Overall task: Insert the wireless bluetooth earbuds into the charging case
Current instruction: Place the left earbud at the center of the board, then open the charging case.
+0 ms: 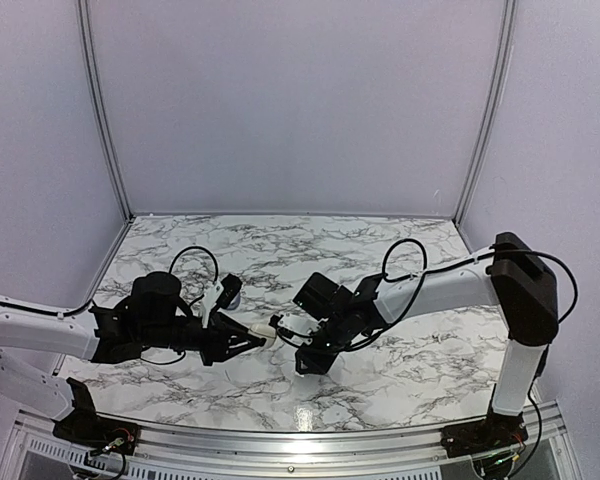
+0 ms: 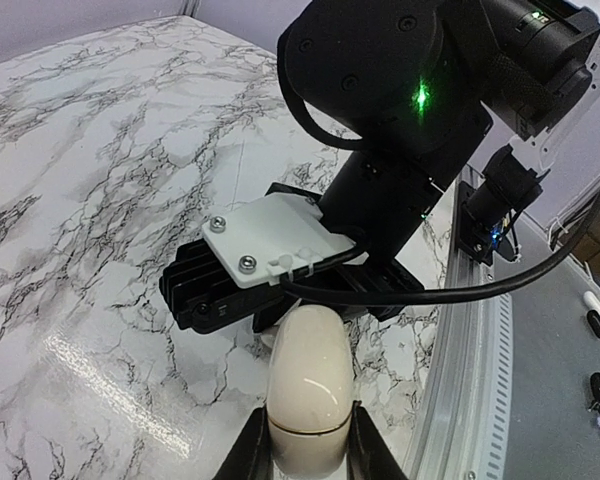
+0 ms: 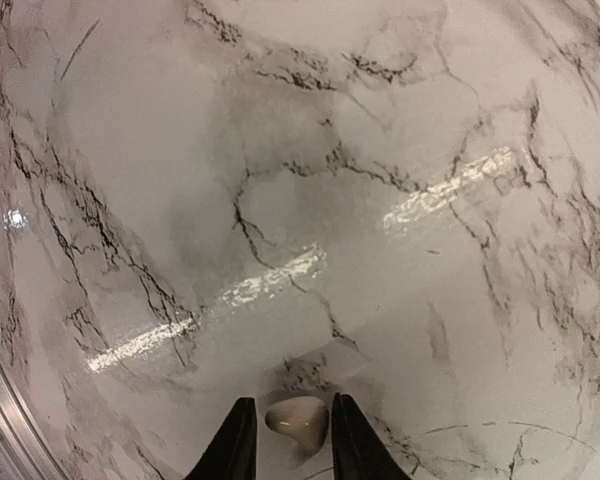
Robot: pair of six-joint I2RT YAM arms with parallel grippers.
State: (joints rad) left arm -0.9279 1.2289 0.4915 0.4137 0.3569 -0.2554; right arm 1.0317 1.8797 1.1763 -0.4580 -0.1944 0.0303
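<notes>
1. Handling: I judged the earbud (image 3: 297,420) to be very light, hard and glossy, apt to squirt out of a pinch. I would take it across its broadest part with gentle pressure. The charging case (image 2: 308,375) looked smooth, rigid and rounded. It wanted holding by its sides below the seam, leaving the lid free.
2. The right end effector (image 3: 291,405) stood nearly closed at the bottom centre of its own view, with the earbud between its fingers. I could not tell whether the earbud was clamped or merely bracketed there.
3. The left end effector (image 2: 310,412) was closed on the charging case at the bottom centre of its view, and the lid looked to be down.
4. Only the right wrist view showed the earbud, against the marble surface (image 3: 400,150). Only the left wrist view showed the case's seam, with the right arm's wrist (image 2: 380,110) filling the upper frame. The overhead view showed both end effectors close together near the centre. I saw no second earbud in any view.
</notes>
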